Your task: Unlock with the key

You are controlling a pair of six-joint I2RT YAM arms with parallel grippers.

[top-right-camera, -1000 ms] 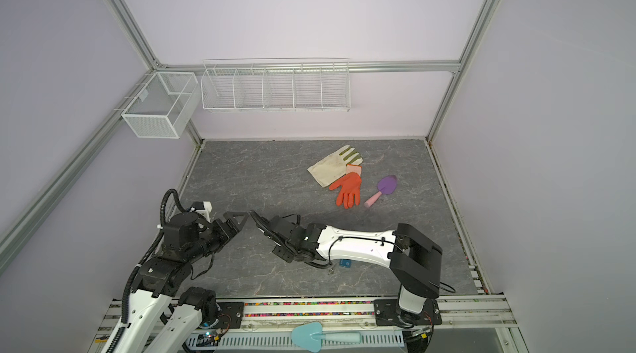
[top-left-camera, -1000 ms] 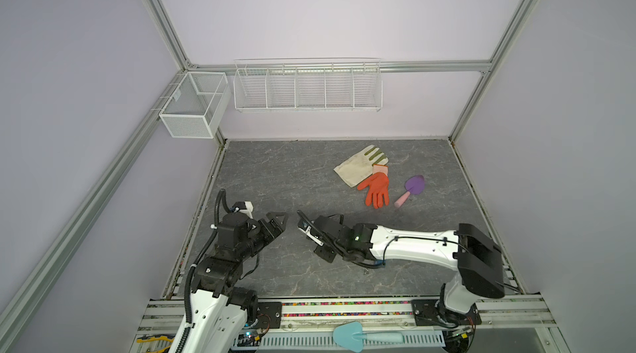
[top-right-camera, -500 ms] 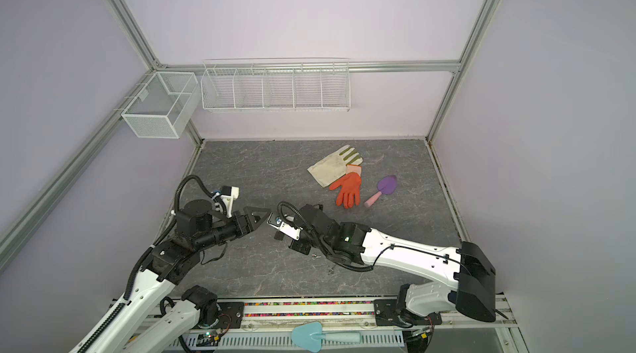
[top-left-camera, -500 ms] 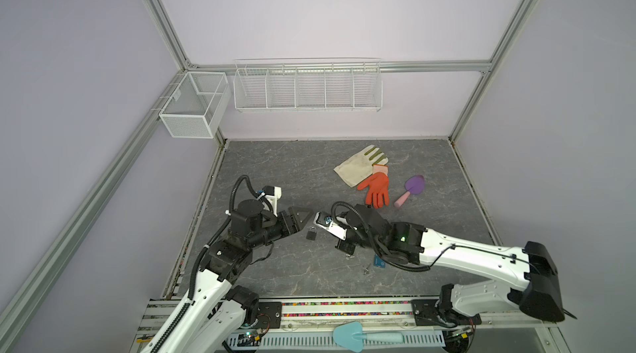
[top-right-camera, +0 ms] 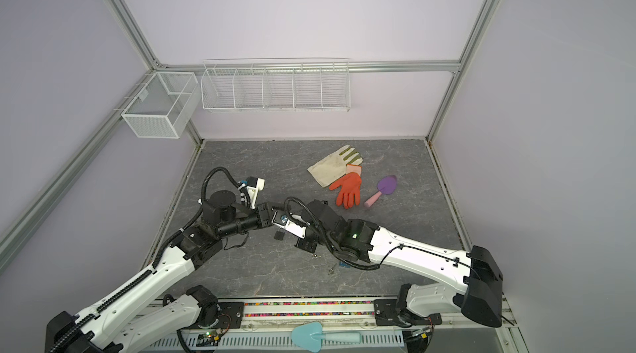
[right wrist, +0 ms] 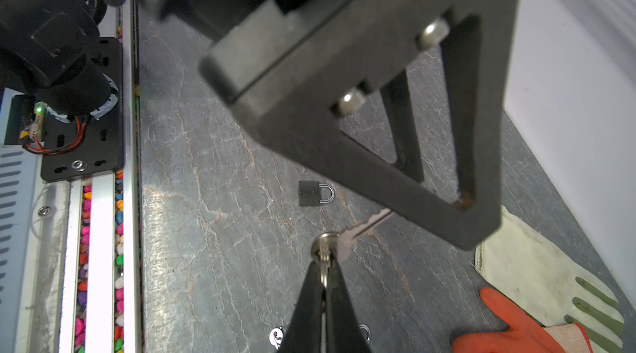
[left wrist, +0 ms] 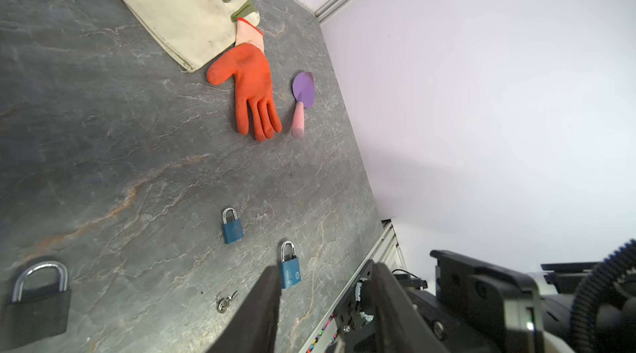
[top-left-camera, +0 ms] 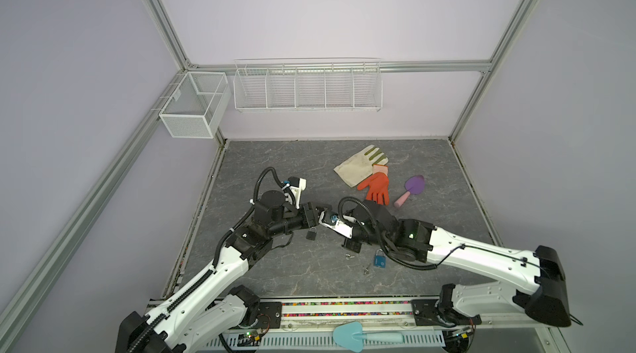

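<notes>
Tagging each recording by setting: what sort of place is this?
Probably a lab robot cell, not a home: lilac walls in an aluminium frame, left arm and right arm bolted to a front rail, staged black padlock and orange glove.

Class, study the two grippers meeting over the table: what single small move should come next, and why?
Probably the left gripper should close on the blade of the key. The right gripper is shut on the key's ring, the blade reaches the left gripper's finger, and the left jaws stand apart, so the key is not yet passed over.
</notes>
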